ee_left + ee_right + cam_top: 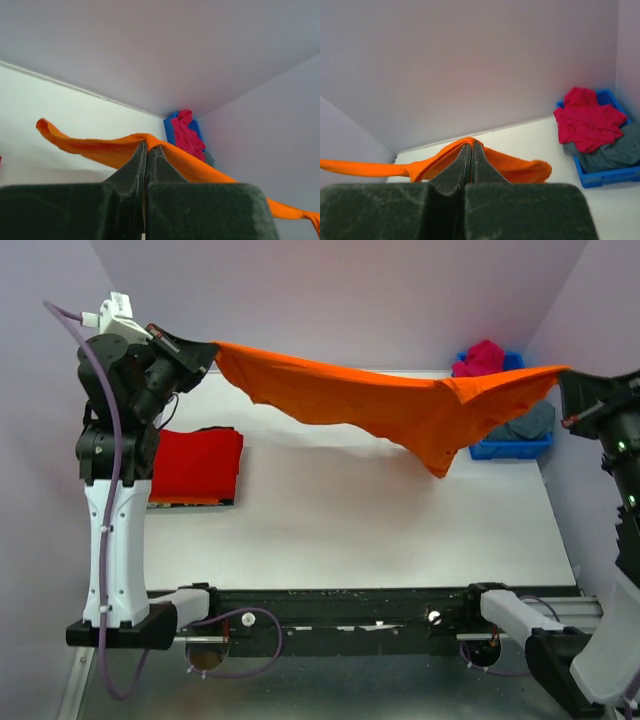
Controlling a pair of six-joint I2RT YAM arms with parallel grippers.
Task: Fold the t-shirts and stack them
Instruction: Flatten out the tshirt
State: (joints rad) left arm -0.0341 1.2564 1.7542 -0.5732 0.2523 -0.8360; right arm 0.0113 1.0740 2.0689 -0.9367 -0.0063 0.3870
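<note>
While gripping orange shirt (400, 410) at opposite ends with left end effector (146, 147) and right end effector (471, 144), both pinched closed, holds it stretched, sagging, above counter (400, 530). Folded red shirt (197, 465) on counter, left; pink shirt (590, 117) and grey shirt (612, 152) in bin (610, 177).

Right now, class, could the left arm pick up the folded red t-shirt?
Probably not yet: the left gripper is shut on the orange t-shirt, stretched across to the right gripper. The red t-shirt itself lies uncovered.

No text, label, brand, number or sign can be read in any of the views.
</note>
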